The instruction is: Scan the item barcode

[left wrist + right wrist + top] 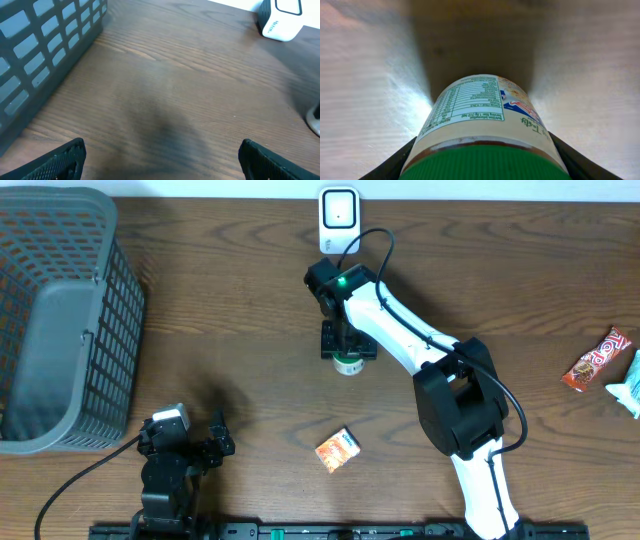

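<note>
Status: pick-up stage, and the scan is not yet done.

The table (250, 320) carries a basket (60, 330) at 9 o'clock, which plays no part here.

The right gripper (346, 345) is just 12 o'clock of table centre. Its jaws are drawn partway in against both flanks of the bottle (480, 115). This looks like a grip, though the wrist view shows only the finger edges.

The left gripper (161, 157) sits at 7 o'clock, jaws wide apart and holding nothing.

The scanner (338, 212) stands at 12 o'clock from the bottle, near it but apart.

Judged outstanding: lift the bottle, turn the barcode to the scanner face, and present it. No barcode shows; the nutrition panel (470, 102) faces the wrist camera.

Bottle orientation: the green cap (485, 162) is uppermost toward the gripper, the base is toward the table, and the long axis is roughly vertical.
</note>
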{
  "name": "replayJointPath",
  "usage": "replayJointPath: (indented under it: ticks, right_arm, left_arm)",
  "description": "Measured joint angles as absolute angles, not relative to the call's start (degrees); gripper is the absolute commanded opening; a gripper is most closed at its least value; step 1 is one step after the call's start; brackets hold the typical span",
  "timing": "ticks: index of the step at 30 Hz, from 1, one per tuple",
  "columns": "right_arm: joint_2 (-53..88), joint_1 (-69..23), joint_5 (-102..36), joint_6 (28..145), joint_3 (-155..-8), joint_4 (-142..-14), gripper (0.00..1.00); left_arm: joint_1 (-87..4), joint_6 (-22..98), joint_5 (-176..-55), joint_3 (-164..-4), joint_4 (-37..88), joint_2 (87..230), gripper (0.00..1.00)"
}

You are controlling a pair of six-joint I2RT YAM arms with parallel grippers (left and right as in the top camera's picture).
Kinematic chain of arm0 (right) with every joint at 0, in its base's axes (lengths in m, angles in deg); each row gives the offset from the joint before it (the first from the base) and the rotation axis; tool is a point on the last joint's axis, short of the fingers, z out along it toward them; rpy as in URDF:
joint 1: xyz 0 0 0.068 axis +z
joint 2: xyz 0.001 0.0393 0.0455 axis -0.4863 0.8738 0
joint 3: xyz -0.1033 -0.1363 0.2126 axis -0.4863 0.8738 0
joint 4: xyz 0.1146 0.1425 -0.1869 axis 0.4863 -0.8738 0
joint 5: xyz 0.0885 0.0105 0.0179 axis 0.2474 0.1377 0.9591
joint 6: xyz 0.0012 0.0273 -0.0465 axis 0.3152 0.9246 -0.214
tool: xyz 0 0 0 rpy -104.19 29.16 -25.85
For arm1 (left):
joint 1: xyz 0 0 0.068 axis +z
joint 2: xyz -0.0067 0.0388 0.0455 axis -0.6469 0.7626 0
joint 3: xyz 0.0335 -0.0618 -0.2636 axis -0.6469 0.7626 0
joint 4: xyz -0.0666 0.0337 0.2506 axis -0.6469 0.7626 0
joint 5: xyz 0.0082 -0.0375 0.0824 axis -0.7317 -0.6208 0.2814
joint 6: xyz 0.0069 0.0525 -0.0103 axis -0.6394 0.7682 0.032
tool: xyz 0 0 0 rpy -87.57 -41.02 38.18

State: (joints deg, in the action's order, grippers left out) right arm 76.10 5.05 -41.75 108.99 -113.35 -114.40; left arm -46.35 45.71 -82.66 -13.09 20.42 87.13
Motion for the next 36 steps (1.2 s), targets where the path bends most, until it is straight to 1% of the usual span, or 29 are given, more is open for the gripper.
replayJointPath:
  ticks: [2,4,7,9,13,25,32,36]
  right_arm:
    - [76.1,5.1,-41.8,109.1,-113.3,-115.4,0.71]
    - [76.3,5.1,-41.6,109.2,-113.2,-116.1,0.81]
    - [76.3,5.1,-41.6,109.0,-113.2,-116.3,0.86]
    - [76.3,5.1,-41.6,109.1,-113.2,-116.5,0.87]
    - [76.3,5.1,-41.6,109.2,-113.2,-116.5,0.87]
    - [76.3,5.6,-42.0,110.9,-112.2,-113.1,0.81]
    - [75.4,5.6,-41.8,112.1,-108.6,-109.8,0.75]
    - [75.0,5.6,-41.2,112.3,-107.9,-109.3,0.74]
  left_arm:
    - [-46.4,45.7,-82.7,-13.1,20.4,87.1,0.98]
    - [-46.4,45.7,-82.7,-13.1,20.4,87.1,0.98]
    - [-46.4,45.7,-82.7,-13.1,20.4,87.1,0.98]
    - [-46.4,45.7,-82.8,-13.1,20.4,87.1,0.98]
    - [-46.4,45.7,-82.9,-13.1,20.4,87.1,0.98]
    - [-46.4,45.7,-82.9,-13.1,20.4,87.1,0.98]
    - [-46.4,45.7,-82.9,-13.1,20.5,87.1,0.98]
    - [-46.4,45.7,-83.1,-13.1,20.5,87.1,0.98]
